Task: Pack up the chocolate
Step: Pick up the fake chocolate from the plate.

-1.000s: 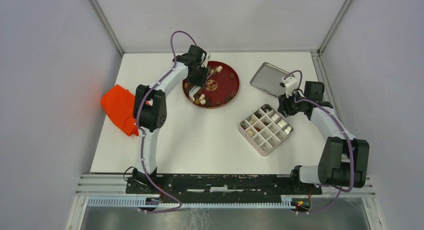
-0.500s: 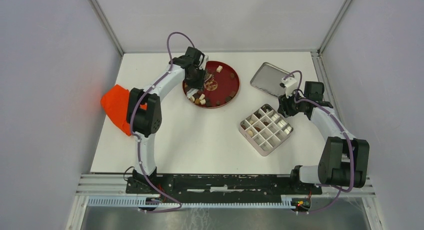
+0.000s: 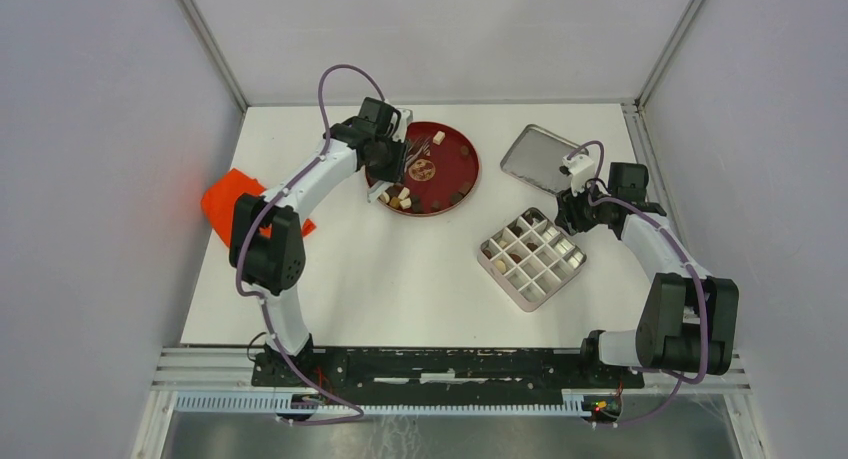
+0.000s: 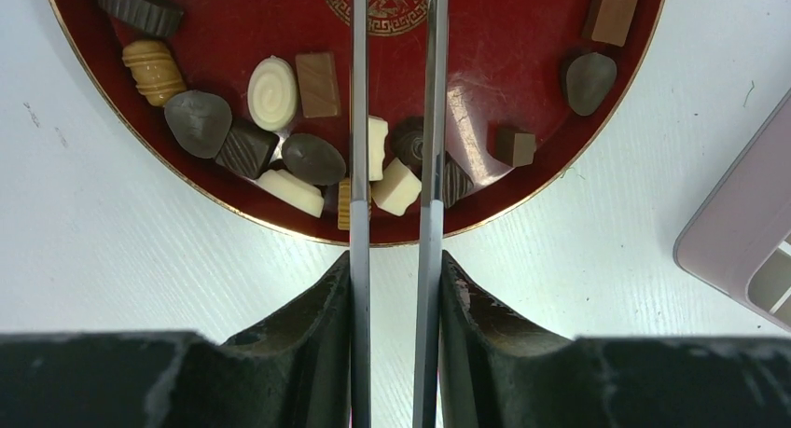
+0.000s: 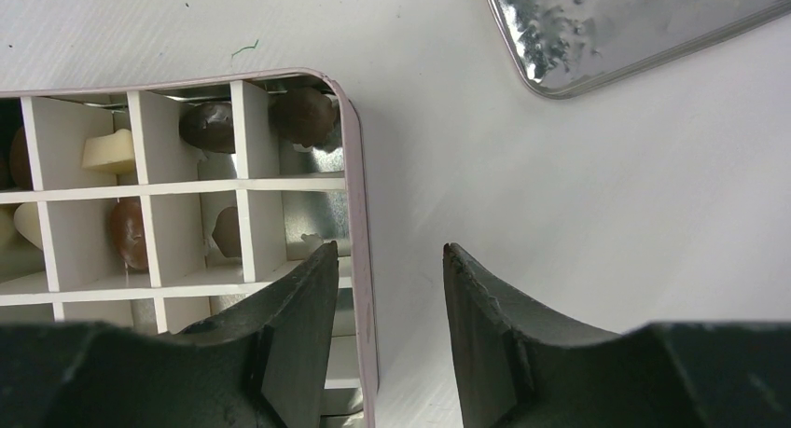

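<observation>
Chocolate lies mostly on the red plate at the far side of the desk. From above, my left hand hangs over the plate's left edge, reaching in from the side, I judge, to get at the pieces heaped there. An orange cloth lies well off to the left, out of the way. The box sits to the right with its lid beyond it, and my right hand is at the box's far corner. Through the left wrist, my left hand is pressed onto the tweezers, whose two blades run apart over the piled chocolate. Their tips are cut off, so I cannot tell whether they hold a piece. The pieces crowd together at the near rim, which could hinder picking just one. Through the right wrist, my right hand is spread and empty, hovering idle above the box's edge. Some cells hold chocolate, others are bare, and the lid lies apart.
</observation>
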`<state>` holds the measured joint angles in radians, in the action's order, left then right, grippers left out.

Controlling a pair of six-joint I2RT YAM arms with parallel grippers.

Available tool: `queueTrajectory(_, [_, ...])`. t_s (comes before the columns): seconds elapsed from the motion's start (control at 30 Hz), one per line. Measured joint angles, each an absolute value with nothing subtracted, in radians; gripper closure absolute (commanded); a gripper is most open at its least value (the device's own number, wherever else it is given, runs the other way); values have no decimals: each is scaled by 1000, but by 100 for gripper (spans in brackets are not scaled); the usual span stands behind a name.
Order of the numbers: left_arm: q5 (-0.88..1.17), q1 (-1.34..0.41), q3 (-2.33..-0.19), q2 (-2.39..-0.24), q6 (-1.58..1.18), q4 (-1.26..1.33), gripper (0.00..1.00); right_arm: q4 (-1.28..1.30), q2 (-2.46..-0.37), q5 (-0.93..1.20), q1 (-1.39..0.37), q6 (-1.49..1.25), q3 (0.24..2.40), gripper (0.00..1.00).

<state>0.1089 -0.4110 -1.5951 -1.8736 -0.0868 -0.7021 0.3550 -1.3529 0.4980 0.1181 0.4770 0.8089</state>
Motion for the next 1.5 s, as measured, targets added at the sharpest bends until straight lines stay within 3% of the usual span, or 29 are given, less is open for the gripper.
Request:
queueTrajectory(0.2, [106,-412,-1616,-1901,-87,-699,71,356,-1353,498,118,477,809,49])
queueTrajectory(0.53, [81,-412,-1630,-1969,-87,-705,65,357,-1353,498,120,477,809,49])
queueTrajectory(1.5, [64,-412,-1760,-2041,-88,-779,58,357,-1353,498,121,480,809,48])
